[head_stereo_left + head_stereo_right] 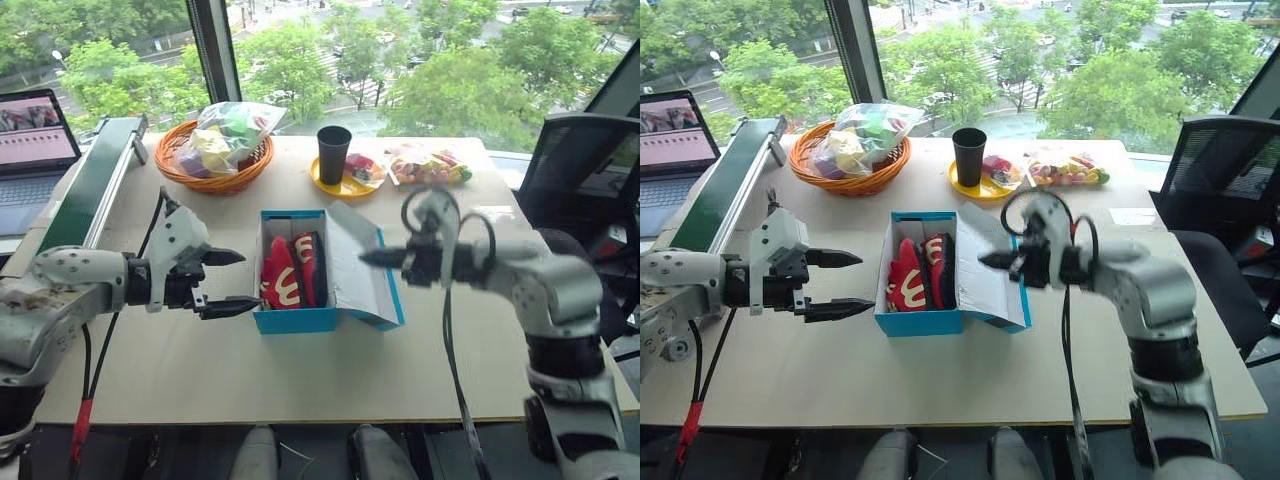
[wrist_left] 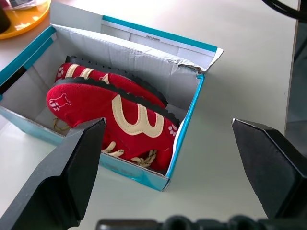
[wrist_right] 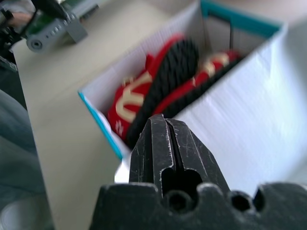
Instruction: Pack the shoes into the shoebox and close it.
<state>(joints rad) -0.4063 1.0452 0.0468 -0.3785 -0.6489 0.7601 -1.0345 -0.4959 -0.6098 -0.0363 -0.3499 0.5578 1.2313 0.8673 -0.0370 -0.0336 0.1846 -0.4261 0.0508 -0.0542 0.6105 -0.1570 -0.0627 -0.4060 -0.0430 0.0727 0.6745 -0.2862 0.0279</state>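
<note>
Shoes [image 1: 292, 272] between both pincers, boxed.

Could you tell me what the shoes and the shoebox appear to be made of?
The shoes look like soft red fabric, matte and slightly fuzzy, with cream stitched-on markings and black ridged soles, probably rubber. The shoebox looks like thin cardboard: glossy blue outside, plain white inside, with a torn, frayed corner.

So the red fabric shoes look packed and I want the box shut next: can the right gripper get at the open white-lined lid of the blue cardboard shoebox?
Probably yes. The shut right gripper hangs just over the lid, which leans open toward that arm, and nothing stands between them.
</note>
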